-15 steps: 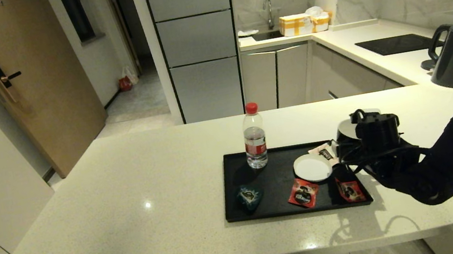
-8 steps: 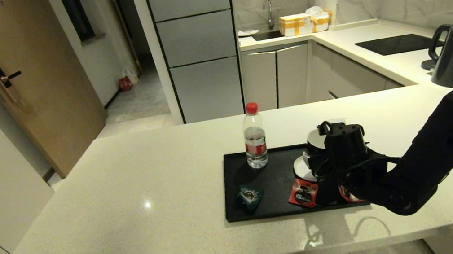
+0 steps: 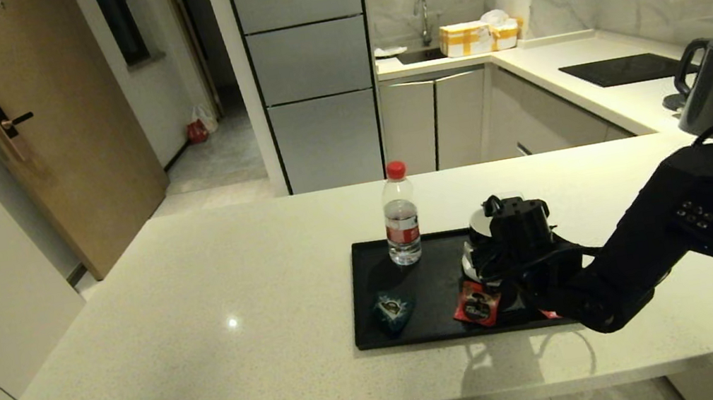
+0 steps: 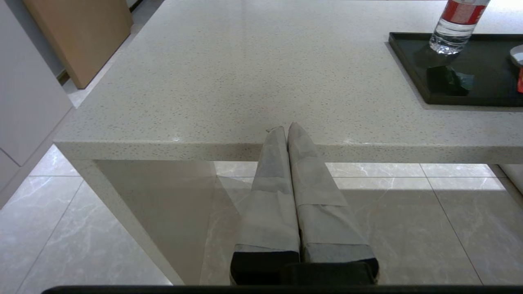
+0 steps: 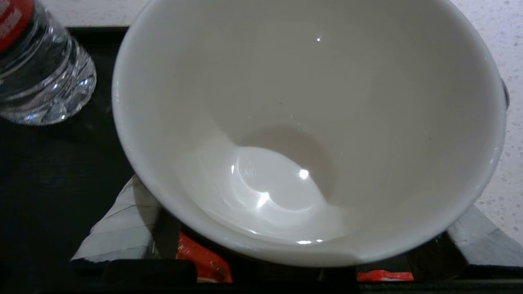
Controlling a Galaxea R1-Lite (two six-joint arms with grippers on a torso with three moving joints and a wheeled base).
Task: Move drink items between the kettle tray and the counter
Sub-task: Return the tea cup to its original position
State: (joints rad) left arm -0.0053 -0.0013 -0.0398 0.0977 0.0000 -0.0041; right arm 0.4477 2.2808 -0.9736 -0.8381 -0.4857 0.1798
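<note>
Glossy black, white-lined mug (image 5: 310, 134) now sits gripped by the right gripper (image 3: 484, 258), fingers closed around its sides, over the matte black tray (image 3: 377, 329), having travelled in from the counter (image 3: 202, 310) beyond the tray's edge a second earlier. Teal sachet (image 3: 392, 310) unmoved; left gripper (image 4: 288, 130) parked, fingers together.

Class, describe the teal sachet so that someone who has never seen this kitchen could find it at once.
Start at the off-white counter and find the black tray on it. The teal sachet lies in the tray's near left corner, in front of the water bottle. Unlike the red sachet beside it, it is dark teal.
</note>
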